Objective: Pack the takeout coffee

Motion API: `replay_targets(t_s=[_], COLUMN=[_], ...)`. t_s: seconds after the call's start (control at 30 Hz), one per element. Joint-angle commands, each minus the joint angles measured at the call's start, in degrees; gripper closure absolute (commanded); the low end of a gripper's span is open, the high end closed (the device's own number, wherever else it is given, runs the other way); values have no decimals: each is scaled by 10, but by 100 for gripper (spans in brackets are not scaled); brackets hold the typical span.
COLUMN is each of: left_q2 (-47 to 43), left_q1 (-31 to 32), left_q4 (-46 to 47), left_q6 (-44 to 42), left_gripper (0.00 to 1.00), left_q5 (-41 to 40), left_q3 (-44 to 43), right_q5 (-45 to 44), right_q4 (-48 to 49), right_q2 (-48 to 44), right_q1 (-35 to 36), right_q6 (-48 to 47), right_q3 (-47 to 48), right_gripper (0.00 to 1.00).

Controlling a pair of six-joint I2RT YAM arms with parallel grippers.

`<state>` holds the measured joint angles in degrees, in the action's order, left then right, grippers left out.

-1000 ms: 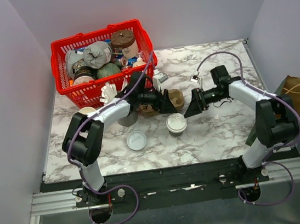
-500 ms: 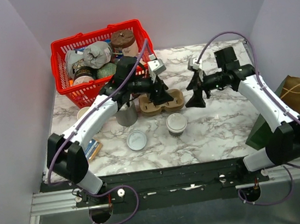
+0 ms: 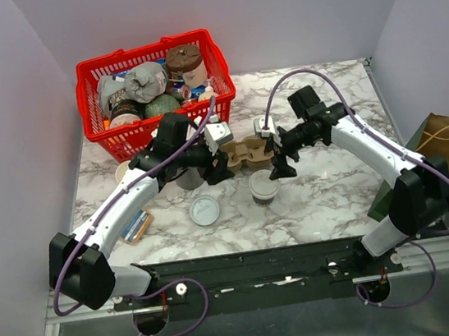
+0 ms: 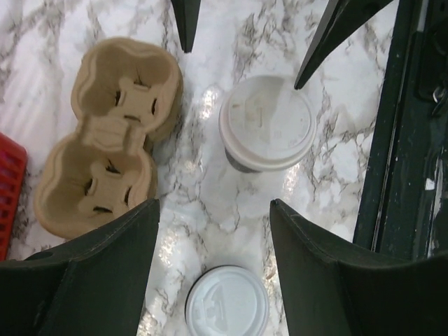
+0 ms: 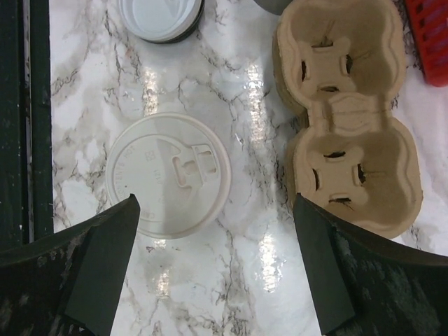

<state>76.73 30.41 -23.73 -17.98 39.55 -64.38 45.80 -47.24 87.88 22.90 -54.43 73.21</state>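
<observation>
The takeout coffee (image 3: 264, 186), a paper cup under a round white lid, stands upright on the marble table just in front of a brown cardboard cup carrier (image 3: 249, 151). My left gripper (image 3: 223, 166) hovers open at the carrier's left end. In the left wrist view it (image 4: 214, 203) has the loose flat white lid on the table between its fingers, with the coffee (image 4: 267, 122) ahead and the carrier (image 4: 108, 136) to the left. My right gripper (image 3: 276, 168) hangs open over the gap between coffee and carrier. From the right wrist view, it (image 5: 215, 199) spans much of the coffee lid (image 5: 168, 175) and the marble between it and the carrier (image 5: 346, 105).
A loose flat white lid (image 3: 204, 210) lies left of the coffee. A red basket (image 3: 94, 110) full of groceries stands at the back left. Grey stacked cups (image 3: 189, 177) sit partly under the left arm. A brown paper bag (image 3: 446, 143) sits off the table's right edge.
The left gripper rose off the carrier, then drew back left. The right gripper lifted, opened wider, then swung left and down over the coffee and carrier. Coffee and carrier stayed put.
</observation>
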Motion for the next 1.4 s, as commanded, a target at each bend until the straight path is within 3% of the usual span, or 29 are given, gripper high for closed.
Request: replay_targets(t_s=[0.0, 0.17, 0.5, 1.03, 1.37], left_q2=[-15, -16, -15, -3, 1], left_q1=[-9, -18, -24, -28, -29], left_q4=[-8, -8, 3, 18, 23], left_q6=[-14, -17, -16, 0, 6], left_gripper=[28, 28, 28, 28, 28], left_q5=[-18, -19, -21, -19, -18], left_q3=[13, 13, 23, 22, 22], right_q5=[-24, -41, -51, -28, -64], right_q4=[-28, -72, -136, -123, -109], right_q2=[15, 47, 71, 49, 50], right_q1=[31, 60, 80, 83, 105], right_q6=[-86, -149, -179, -160, -178], right_q3=[6, 28, 50, 69, 50], right_gripper=[0, 0, 0, 0, 0])
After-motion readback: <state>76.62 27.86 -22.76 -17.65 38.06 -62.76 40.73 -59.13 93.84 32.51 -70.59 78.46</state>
